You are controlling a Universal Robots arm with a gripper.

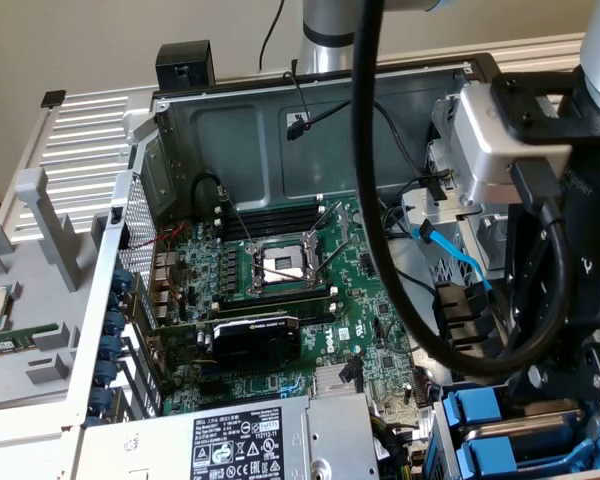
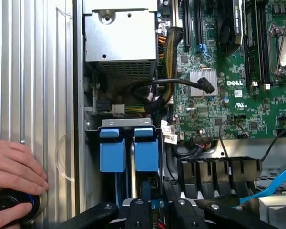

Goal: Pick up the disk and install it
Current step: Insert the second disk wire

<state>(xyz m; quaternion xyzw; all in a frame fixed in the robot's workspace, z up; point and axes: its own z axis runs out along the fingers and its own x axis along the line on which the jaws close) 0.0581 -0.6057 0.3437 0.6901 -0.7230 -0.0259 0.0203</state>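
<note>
Disk (image 2: 147, 155) seated in drive bay, just beyond the fingers (image 2: 157, 210)

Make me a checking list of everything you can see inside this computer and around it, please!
Surface: open computer case, green motherboard inside.
Job's things: disk with blue tabs stands in the drive bay, beside a second blue carrier.
Clutter: black graphics card, empty processor socket, silver power supply.
Grippers: gripper just above the disk; it is not holding it.
Cables: blue data cable, black arm hose.
Surroundings: a person's hand on a black knob.
</note>
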